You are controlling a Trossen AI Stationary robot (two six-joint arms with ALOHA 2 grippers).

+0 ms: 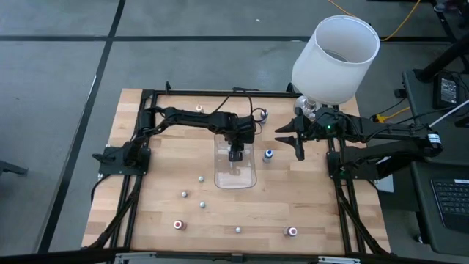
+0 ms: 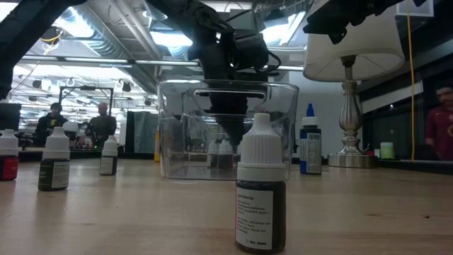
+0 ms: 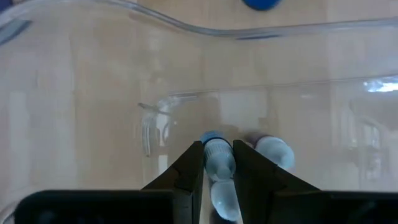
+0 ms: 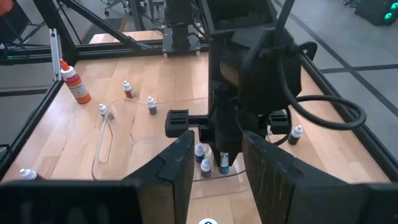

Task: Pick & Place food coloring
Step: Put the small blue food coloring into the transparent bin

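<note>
The clear plastic tray [image 1: 234, 174] sits mid-table. My left gripper [image 1: 235, 155] reaches down into it, shut on a small blue food coloring bottle [image 3: 217, 158]. Two more bottles stand in the tray beside it [image 4: 200, 151], one of them purple [image 3: 273, 152]. Several other tiny bottles stand scattered on the wood: a blue-capped one [image 1: 268, 154] right of the tray, whitish ones [image 1: 199, 177] and red ones [image 1: 178, 224] nearer the near edge. My right gripper [image 1: 292, 141] hangs open above the table, right of the tray, touching nothing. My left gripper pinches the blue bottle's cap between its two fingers [image 3: 189, 171], coming from above and pointing down. The bottle stands upright inside the tray, cap toward the wrist. Whether its base rests on the tray floor I cannot tell.
A lamp with a big white shade [image 1: 337, 55] stands at the table's far right corner. An orange bottle [image 1: 198, 108] stands near the far edge. A dark bottle [image 2: 260, 184] stands close to the near edge. A black frame [image 1: 146, 99] rims the table. People show in the room behind.
</note>
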